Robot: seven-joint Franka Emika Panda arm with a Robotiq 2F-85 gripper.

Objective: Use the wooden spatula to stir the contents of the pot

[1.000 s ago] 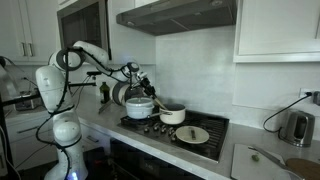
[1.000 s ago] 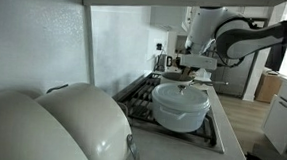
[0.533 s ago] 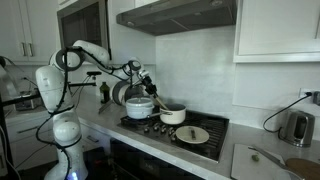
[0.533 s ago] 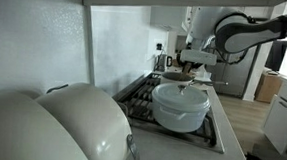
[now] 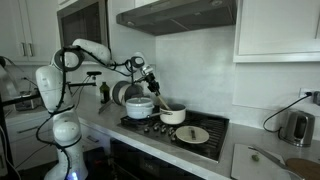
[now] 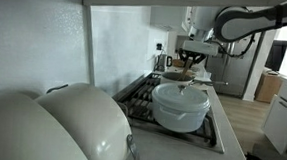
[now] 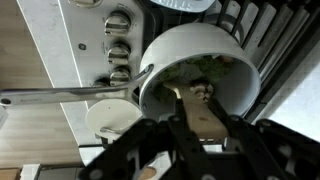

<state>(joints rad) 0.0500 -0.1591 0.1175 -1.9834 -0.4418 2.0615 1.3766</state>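
Note:
My gripper (image 5: 149, 76) is shut on the wooden spatula (image 7: 200, 112), a pale tan utensil held between the two black fingers (image 7: 203, 128). In the wrist view its tip reaches down into the small white pot (image 7: 200, 50), which holds greenish bits. In an exterior view the spatula (image 5: 156, 95) slants down from the gripper toward the small pot (image 5: 173, 114) on the stove. In an exterior view the gripper (image 6: 193, 55) hangs beyond the large pot, and the small pot shows just behind it.
A larger white pot (image 5: 140, 106) stands beside the small one and fills the near stove in an exterior view (image 6: 180, 104). A flat round lid (image 5: 193, 134) sits at the stove's front. Stove knobs (image 7: 118, 45) and a long metal handle (image 7: 60, 95) lie close. A kettle (image 5: 296, 126) stands further along the counter.
The gripper has risen and moved over toward the small pot with the spatula still in it. The pots have not moved.

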